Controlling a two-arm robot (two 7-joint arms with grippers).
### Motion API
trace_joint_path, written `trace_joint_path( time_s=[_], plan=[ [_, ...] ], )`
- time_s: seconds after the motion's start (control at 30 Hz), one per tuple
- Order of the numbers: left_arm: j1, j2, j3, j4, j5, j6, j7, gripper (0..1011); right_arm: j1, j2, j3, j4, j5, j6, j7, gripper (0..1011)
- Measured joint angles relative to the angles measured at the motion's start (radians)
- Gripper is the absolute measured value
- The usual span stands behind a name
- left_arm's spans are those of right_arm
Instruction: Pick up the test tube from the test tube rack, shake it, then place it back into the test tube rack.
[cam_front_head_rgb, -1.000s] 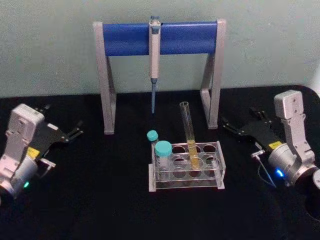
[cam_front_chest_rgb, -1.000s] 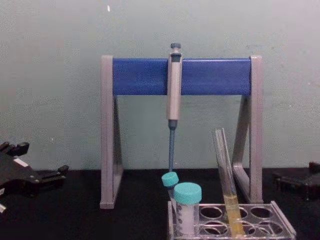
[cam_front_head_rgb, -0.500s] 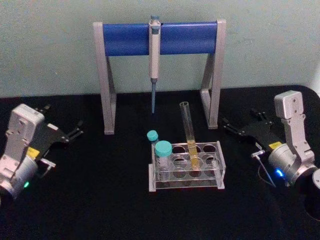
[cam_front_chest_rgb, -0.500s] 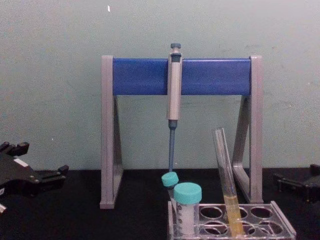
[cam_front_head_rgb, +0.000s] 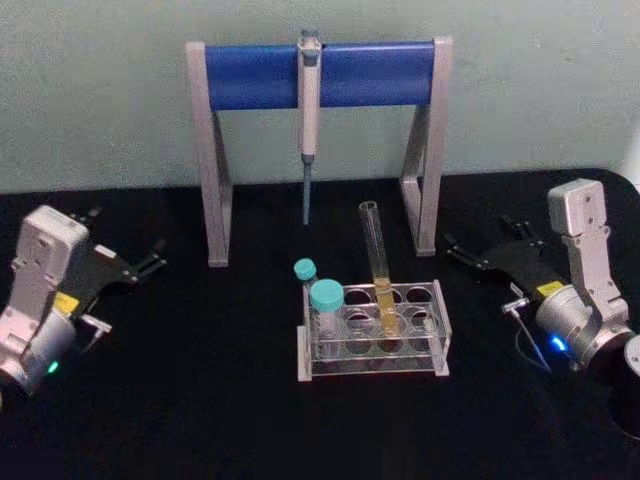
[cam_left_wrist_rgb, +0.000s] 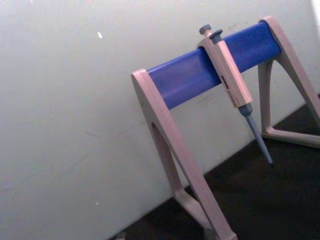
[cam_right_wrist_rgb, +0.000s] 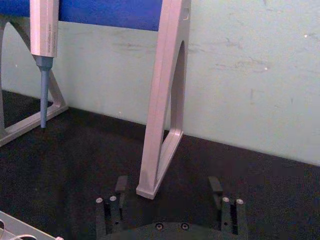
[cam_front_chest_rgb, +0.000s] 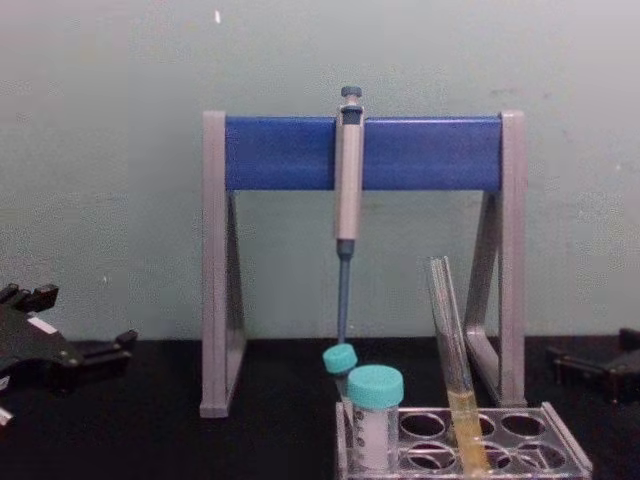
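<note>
The right gripper (cam_front_head_rgb: 478, 257) sits in the same place as a second ago, with no drift visible in the head view; in the chest view its dark tip (cam_front_chest_rgb: 588, 366) still lies near the right edge.

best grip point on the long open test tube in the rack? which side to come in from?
Grip the test tube on its bare upper glass, above the yellow liquid and well clear of the test tube rack. It stands leaning slightly, with teal-capped tubes on its left and open space on its right, so the right gripper, open and nearest, should probably approach sideways from the right.
</note>
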Motion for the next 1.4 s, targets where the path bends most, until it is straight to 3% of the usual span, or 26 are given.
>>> trace_joint_path(
  time_s=[1.4],
  plan=[
    [0.000, 0.000, 0.000, 0.000, 0.000, 0.000, 0.000, 1001, 0.000, 0.001, -0.001, 0.000, 0.001, -0.001, 0.000, 1000]
  ],
)
